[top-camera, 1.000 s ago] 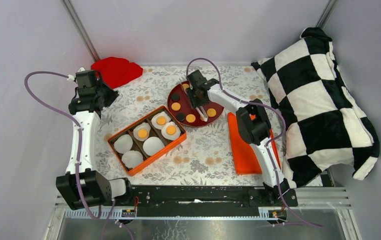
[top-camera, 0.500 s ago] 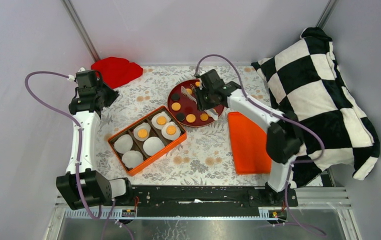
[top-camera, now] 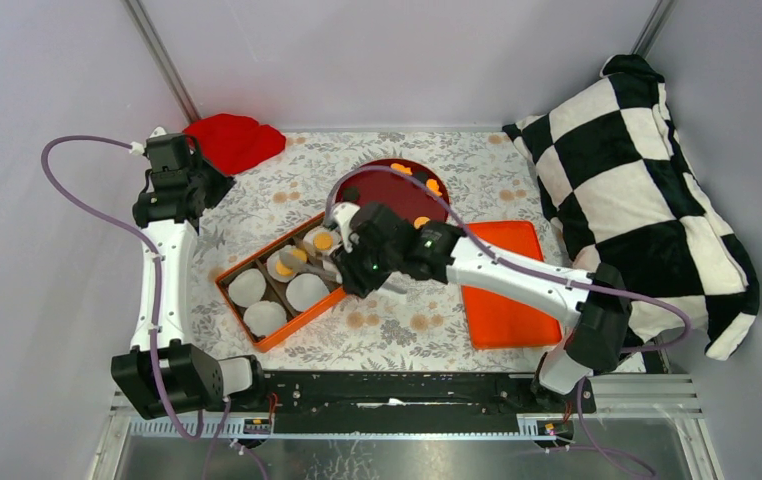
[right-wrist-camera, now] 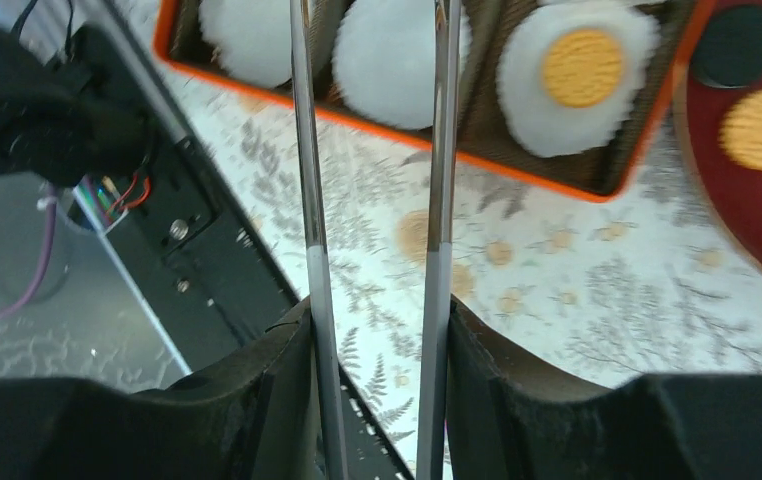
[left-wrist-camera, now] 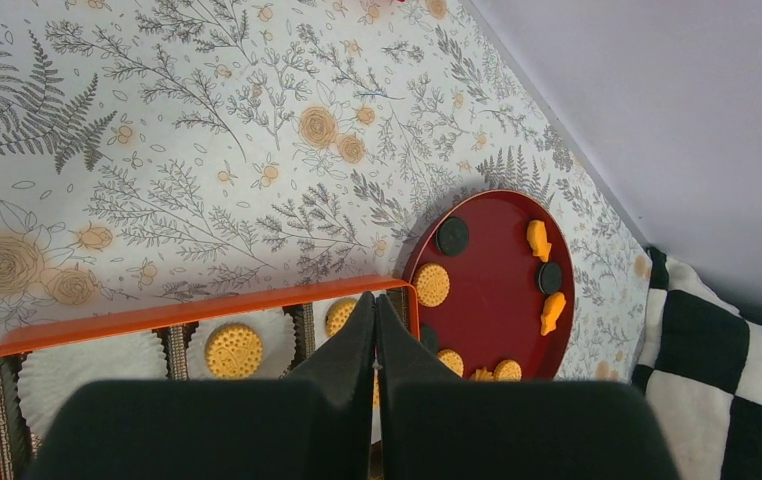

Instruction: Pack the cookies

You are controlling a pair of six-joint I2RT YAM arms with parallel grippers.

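My right gripper [top-camera: 345,267] [right-wrist-camera: 377,312] is shut on metal tongs [right-wrist-camera: 442,150], which reach left over the orange box [top-camera: 260,341] with white liners. In the top view the tong tips [top-camera: 295,259] sit over a middle liner beside an orange cookie [top-camera: 284,268]; I cannot tell whether they grip it. Another cookie [top-camera: 323,241] lies in a far liner. The right wrist view shows one cookie [right-wrist-camera: 582,67] in a liner and two empty liners. More cookies [left-wrist-camera: 431,284] lie on the red plate [top-camera: 387,185]. My left gripper [left-wrist-camera: 375,305] is shut and empty, high at the far left.
An orange lid [top-camera: 502,290] lies right of the box. A black-and-white checked pillow [top-camera: 647,200] fills the right side. A red cloth [top-camera: 232,140] lies at the far left. Dark round cookies [left-wrist-camera: 452,236] and fish-shaped orange ones [left-wrist-camera: 538,240] also lie on the plate.
My right arm has swung from above the red plate down and left, bringing the tongs over the orange box. The plate is still partly covered. The left arm has barely moved.
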